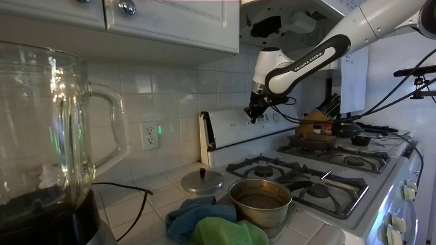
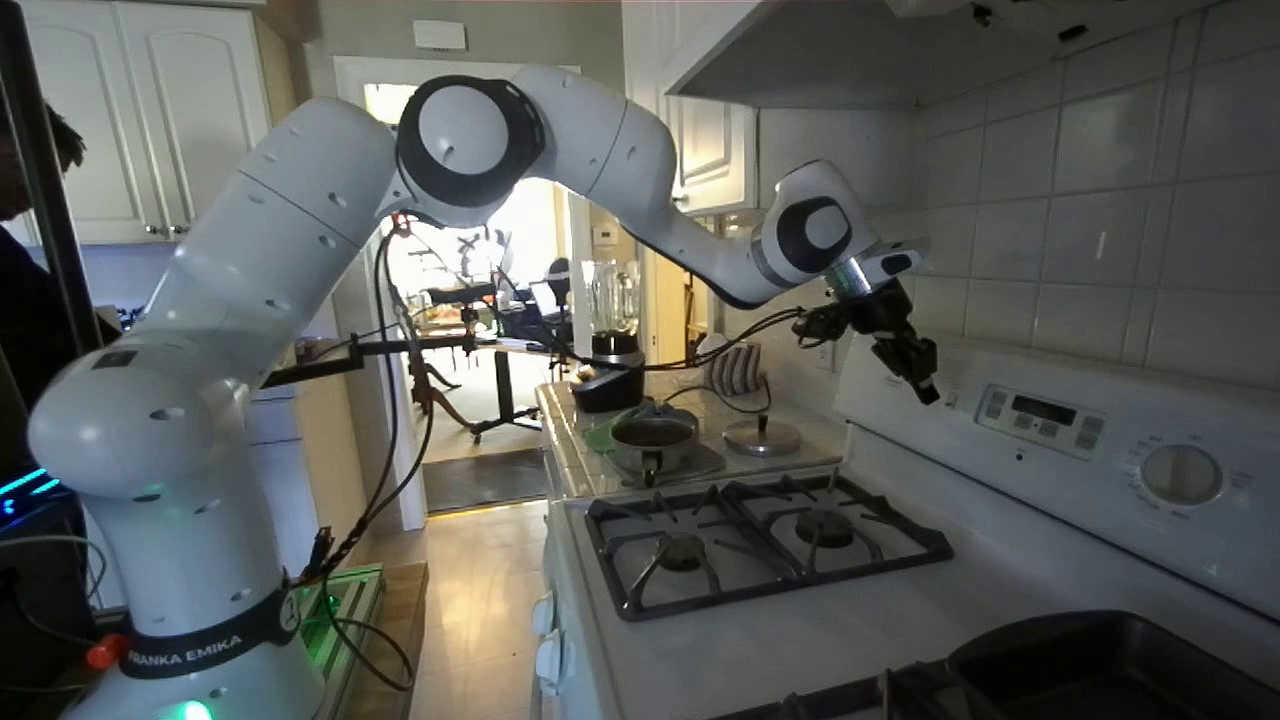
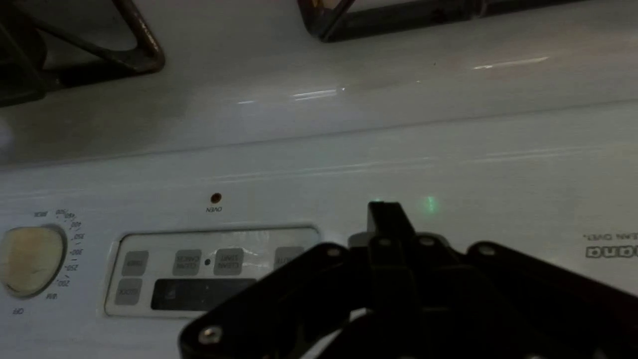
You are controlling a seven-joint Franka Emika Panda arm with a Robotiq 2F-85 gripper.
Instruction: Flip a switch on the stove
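The stove is a white gas range; its cooktop shows in both exterior views (image 1: 385, 175) (image 2: 1000, 585). Its upright back control panel (image 2: 1120, 500) carries a keypad with a dark display (image 2: 1043, 411) and a round oven knob (image 2: 1181, 475). The keypad (image 3: 187, 294) and knob (image 3: 34, 260) also show upside down in the wrist view. My gripper (image 3: 384, 205) is shut and empty, its fingertips together. In an exterior view the gripper (image 2: 928, 392) points down at the panel, left of the keypad. Contact cannot be told. The fingers cover part of the panel.
Black burner grates (image 2: 770, 545) stand below the gripper. A pot (image 1: 260, 200) and a lid (image 1: 202, 180) are beside the stove. A dark baking pan (image 1: 311, 140) sits on the far burners. The range hood (image 2: 840, 60) hangs above. A blender (image 1: 41, 136) stands on the counter.
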